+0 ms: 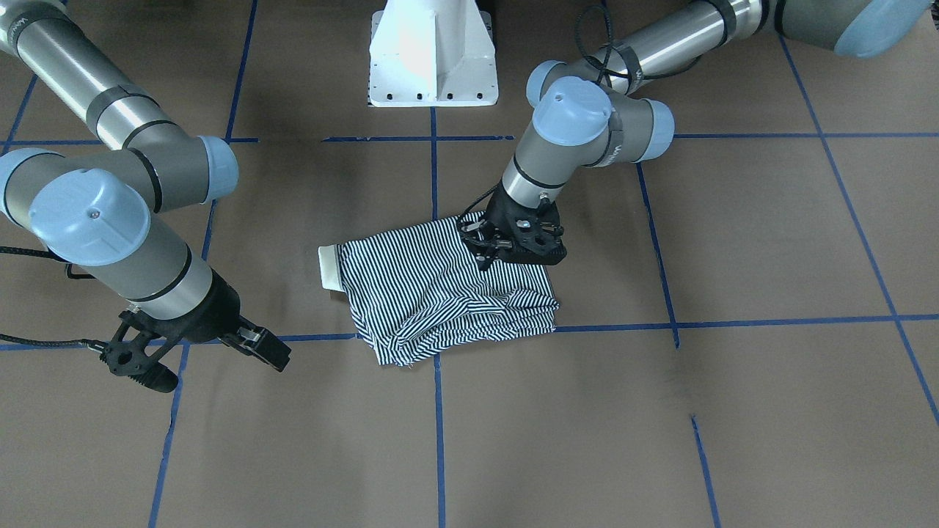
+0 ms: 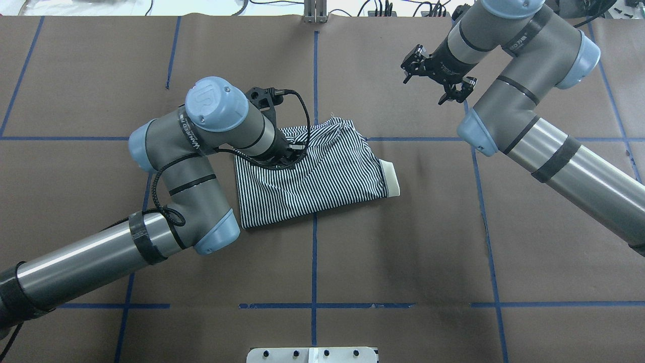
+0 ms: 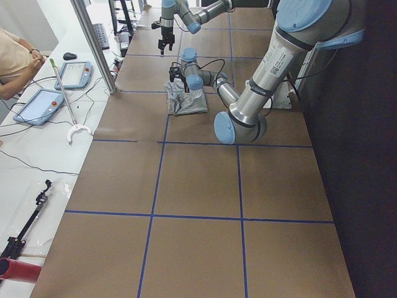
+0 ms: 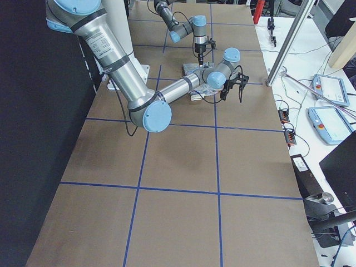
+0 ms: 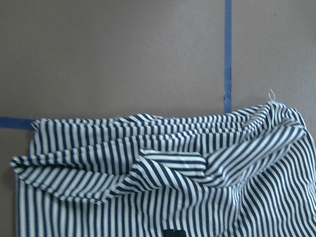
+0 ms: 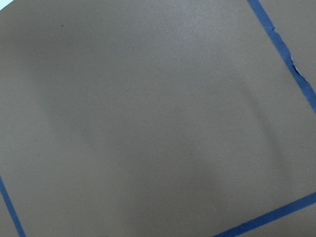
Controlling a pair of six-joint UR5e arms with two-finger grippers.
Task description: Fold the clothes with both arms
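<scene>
The striped polo shirt (image 1: 440, 293) lay near the middle of the brown table (image 1: 733, 440), across a blue tape line (image 1: 439, 411) and in front of the white pedestal (image 1: 433, 59). It was folded into a rough rectangle. The cream collar (image 2: 392, 179) protruded at the end toward the robot's right. The edge farthest from the robot was bunched into loose, overlapping folds, seen close in the left wrist view. The edge nearest the robot lay flat.

The left arm (image 2: 101, 252) reached in over the table, and the left gripper (image 1: 506, 253) was shut and moving low over the shirt at the end opposite the collar. Wrist and linkage masked its fingers, so it could not be determined whether they pinched the fabric.

The right arm (image 2: 579, 171) held the right gripper (image 1: 224, 371) clear of the table surface, well apart from the shirt on the collar side. Its fingers were spread wide and held nothing. The right wrist view showed only bare table covering and tape.
</scene>
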